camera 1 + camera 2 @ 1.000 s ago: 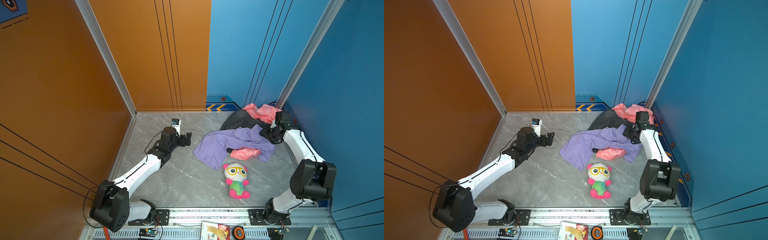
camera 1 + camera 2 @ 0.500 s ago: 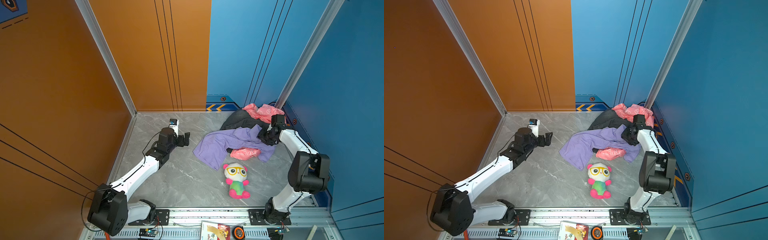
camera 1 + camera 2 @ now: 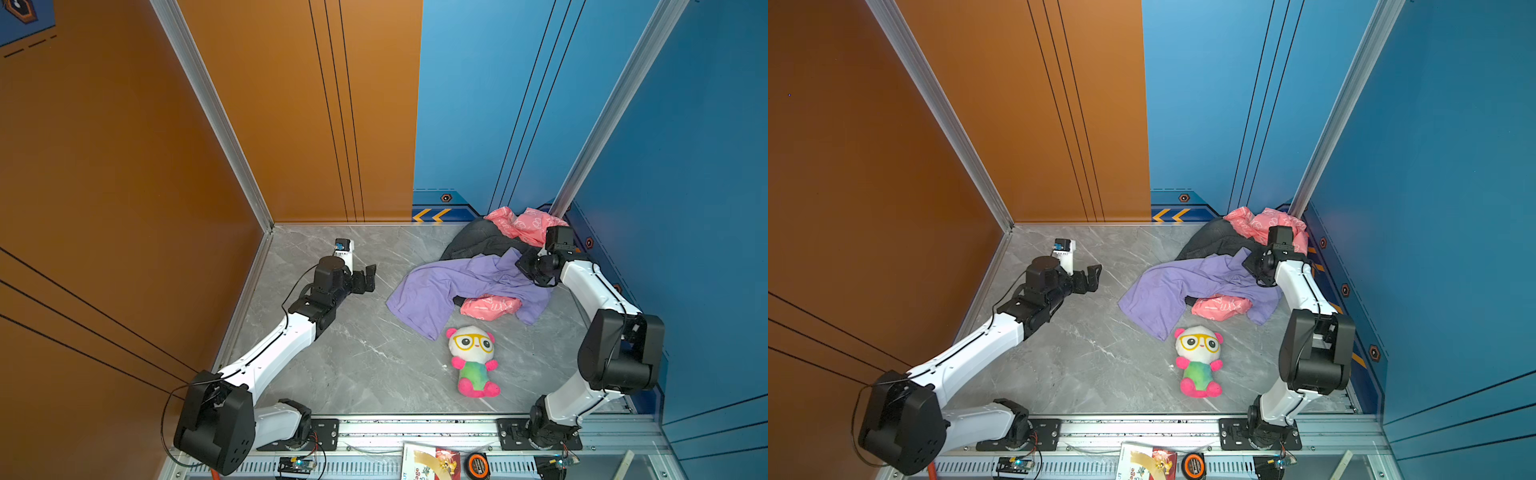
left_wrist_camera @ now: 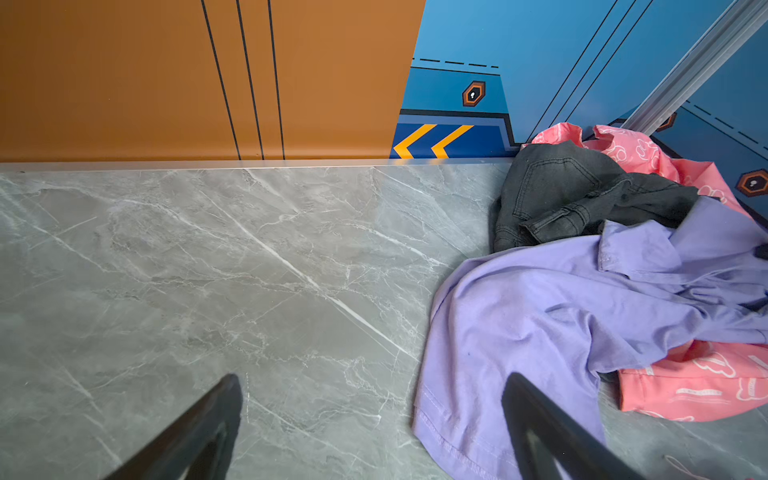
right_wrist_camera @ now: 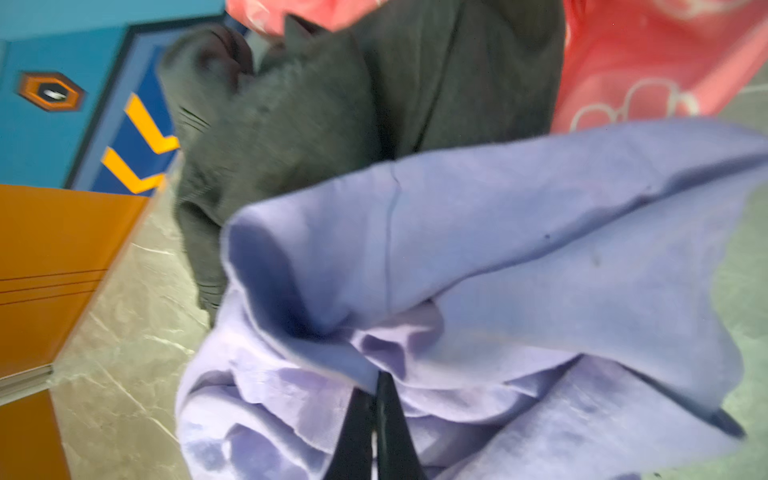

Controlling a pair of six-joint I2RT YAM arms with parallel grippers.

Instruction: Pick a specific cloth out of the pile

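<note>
Over on the left, the left pincer (image 3: pixel 370 277) stays put above the bare worktop (image 3: pixel 353 357), jaws wide apart and holding nothing. In the left wrist view the near hem of the cloth (image 4: pixel 540 311) lies just ahead of it, not touched.

Now to the right, and here's the change! The right pincer (image 3: pixel 523 266) has edged in over the far corner of the cloth (image 3: pixel 440 291), and its jaws have snapped together. The right wrist view settles it: the right pincer (image 5: pixel 376 380) is clamped on a bunched fold of lilac fabric. So the grasp looks made, and on the right garment. What remains, I'd say, is drawing it clear of the pile (image 3: pixel 1229 243).

And the cloth itself: plain lilac, soft and thin, wrinkled all over. Its left part lies spread flat on the worktop with a stitched hem showing. Mid-way a pink patterned piece (image 3: pixel 490 305) lies partly under it, which may ride along or stay behind on a pull. At its right end the fabric gathers into a peak at the clamped jaws. That end lies against the dark grey garment (image 3: pixel 473 245), with more pink cloth (image 3: pixel 528 224) behind in the corner. The plush panda (image 3: pixel 473 361) lies nearer the front, just beside the cloth's lower edge. No lettering shows from here.
</note>
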